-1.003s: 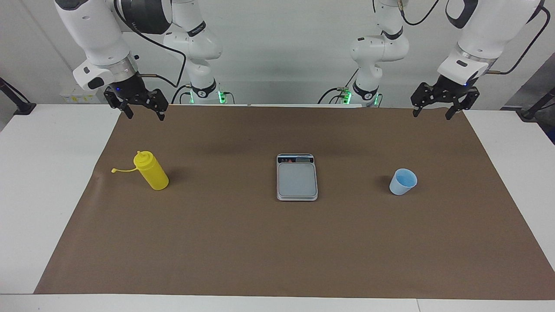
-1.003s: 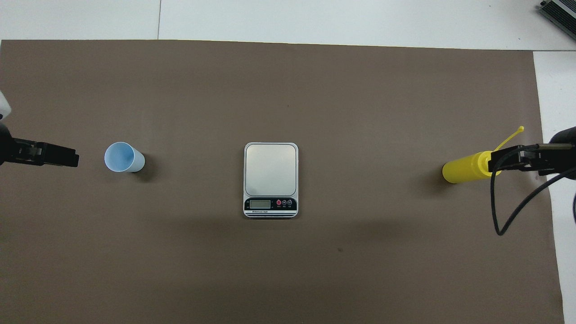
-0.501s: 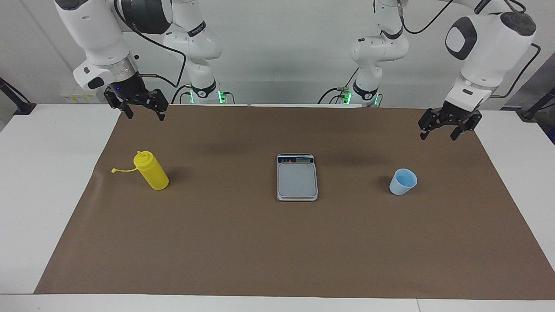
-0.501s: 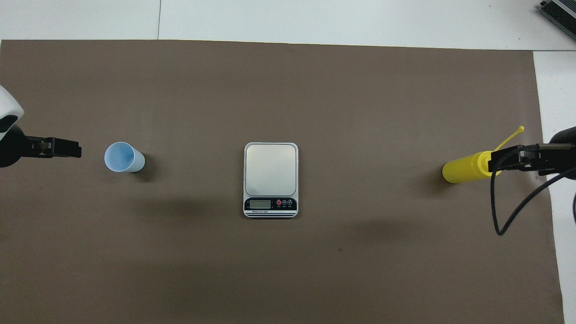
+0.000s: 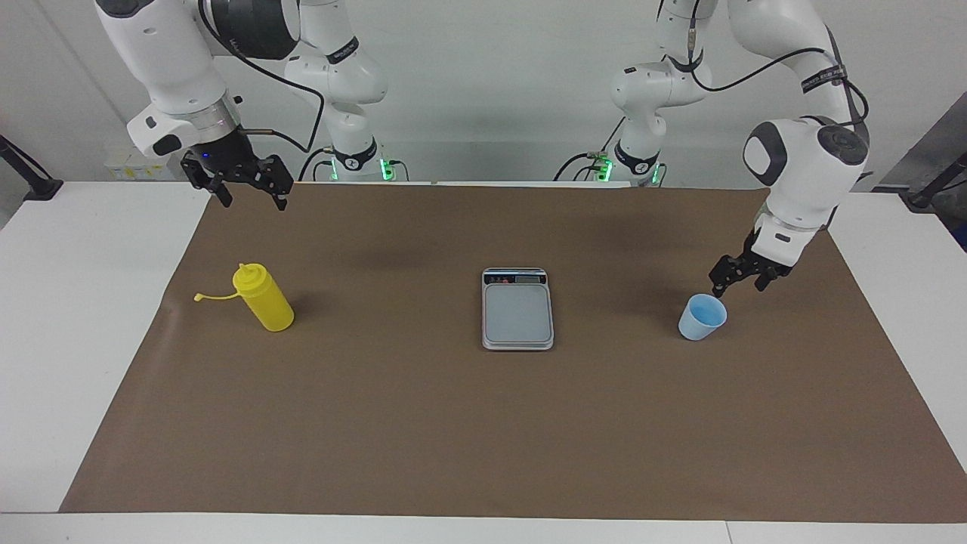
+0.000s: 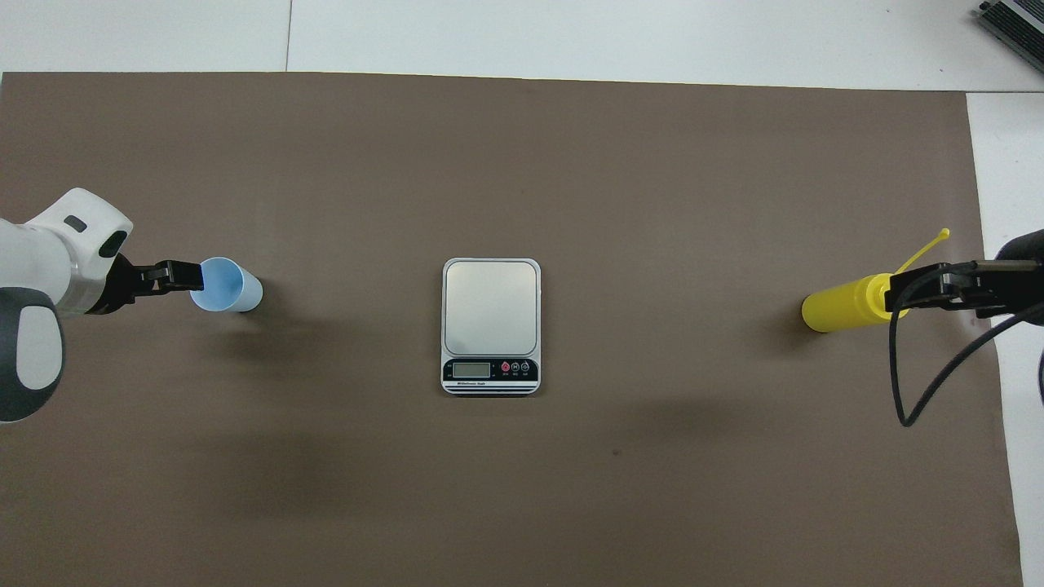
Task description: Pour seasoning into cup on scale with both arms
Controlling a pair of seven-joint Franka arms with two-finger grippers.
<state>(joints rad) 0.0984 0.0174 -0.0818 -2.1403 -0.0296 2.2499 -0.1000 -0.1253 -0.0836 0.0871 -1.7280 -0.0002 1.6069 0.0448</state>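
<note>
The yellow seasoning bottle (image 5: 264, 301) (image 6: 844, 304) stands toward the right arm's end of the table, its tethered cap (image 5: 198, 297) sticking out in the air from its top. The silver scale (image 5: 517, 313) (image 6: 490, 306) lies mid-mat with a bare platform. The light-blue cup (image 5: 702, 317) (image 6: 230, 285) stands upright toward the left arm's end. My left gripper (image 5: 739, 286) (image 6: 175, 275) hangs low and open, close beside the cup's rim, holding nothing. My right gripper (image 5: 251, 198) (image 6: 926, 289) waits high and open over the mat near the bottle. In the overhead view it covers the nozzle.
A brown mat (image 5: 483, 423) covers most of the white table (image 5: 68, 340). The right arm's black cable (image 6: 901, 391) loops over the mat's edge beside the bottle.
The left arm has swung down from high near its base to just beside the cup's rim. The right arm, bottle, scale and cup have stayed put.
</note>
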